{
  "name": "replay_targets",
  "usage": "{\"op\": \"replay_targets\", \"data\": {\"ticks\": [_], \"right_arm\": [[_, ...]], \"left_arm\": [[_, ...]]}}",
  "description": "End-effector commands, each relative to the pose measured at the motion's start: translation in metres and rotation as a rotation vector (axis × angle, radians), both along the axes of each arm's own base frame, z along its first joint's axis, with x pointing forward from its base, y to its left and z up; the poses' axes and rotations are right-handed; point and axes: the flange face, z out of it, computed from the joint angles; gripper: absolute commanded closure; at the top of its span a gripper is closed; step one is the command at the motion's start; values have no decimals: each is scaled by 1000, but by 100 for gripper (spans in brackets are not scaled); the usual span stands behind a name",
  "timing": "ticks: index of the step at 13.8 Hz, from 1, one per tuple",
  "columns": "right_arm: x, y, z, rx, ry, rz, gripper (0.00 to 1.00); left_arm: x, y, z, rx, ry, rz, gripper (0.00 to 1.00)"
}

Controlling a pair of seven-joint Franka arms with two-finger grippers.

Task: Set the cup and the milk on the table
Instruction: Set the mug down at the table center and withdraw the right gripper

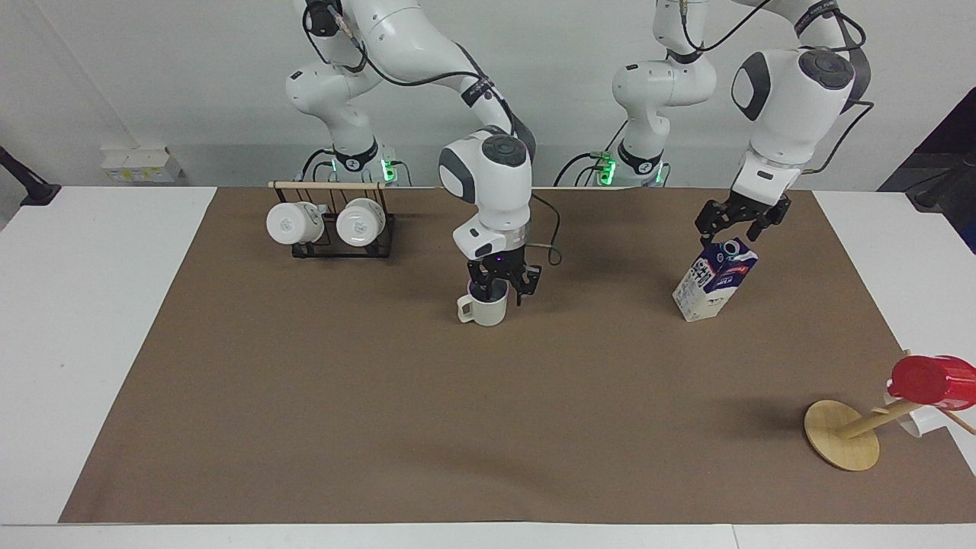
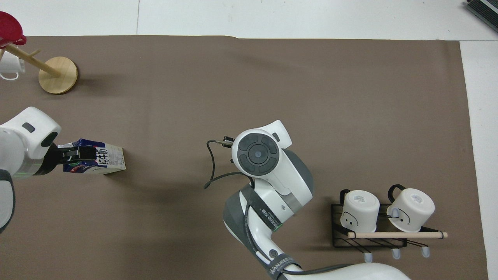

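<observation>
- Across the table point(image 1: 91, 305), facing view: the cup point(image 1: 483, 311) stands upright on the brown mat point(image 1: 381, 396), just toward twelve o'clock from the mat's centre, with its handle pointing to nine o'clock.
- Right gripper point(image 1: 503, 292): pointing straight down directly over the cup's rim with its fingers spread apart. One finger appears to dip at the mouth and the other hangs outside the wall. No pinch on the rim is evident, and the cup rests on its own base. Judgement: the cup counts as placed, and a straight vertical exit is needed so that a finger does not catch the rim and tip it.
- Milk point(image 1: 713, 280): on its base on the mat at about two o'clock, spout uppermost and well apart from the cup.
- Left gripper point(image 1: 733, 231): just over the carton's gable, fingers spread to either side of the ridge and gripping nothing. Contact with the spout cannot be ruled out. The carton is tall and narrow, so a sideways brush could topple it.
- Bystanders: a rack with two white mugs point(image 1: 332, 225) at eleven o'clock, and a wooden stand point(image 1: 842, 435) carrying a red cup point(image 1: 930, 380) at four o'clock. Both are clear of the work.
- Overhead view: the milk sits at nine o'clock on the mat, with the left gripper's spread fingers overlapping its dark top.
- Overhead view, centre: the right arm's wrist covers the cup and its own fingers, so neither can be checked from this view.
- Judgement: both items appear to be set down, but the left gripper has come down to grip the milk.
</observation>
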Motion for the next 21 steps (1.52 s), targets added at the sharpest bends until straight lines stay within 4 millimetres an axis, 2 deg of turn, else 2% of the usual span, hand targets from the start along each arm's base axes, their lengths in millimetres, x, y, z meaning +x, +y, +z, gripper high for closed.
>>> {"op": "replay_targets", "data": {"ticks": [1, 4, 8, 11, 14, 15, 18, 21], "right_arm": [[0, -41, 63, -7, -9, 36, 0], [3, -76, 93, -21, 2, 60, 0], [15, -145, 129, -45, 5, 103, 0], [9, -193, 157, -55, 42, 146, 0], [3, -233, 174, -70, 77, 172, 0], [2, -246, 178, -74, 89, 177, 0], [-4, -292, 188, -81, 130, 189, 0], [-8, -330, 187, -82, 175, 177, 0]], "left_arm": [[-7, 6, -4, -1, -27, -14, 0], [-4, 6, -10, -2, -39, -13, 0], [-2, 4, -14, -3, -41, -21, 0], [-1, 9, -17, 4, -42, -87, 28], [-1, 12, -17, 6, -39, -100, 46], [-1, 12, -17, 6, -38, -100, 49], [1, 12, -14, 5, -35, -93, 49], [8, 1, 11, 0, -44, -79, 49]]}}
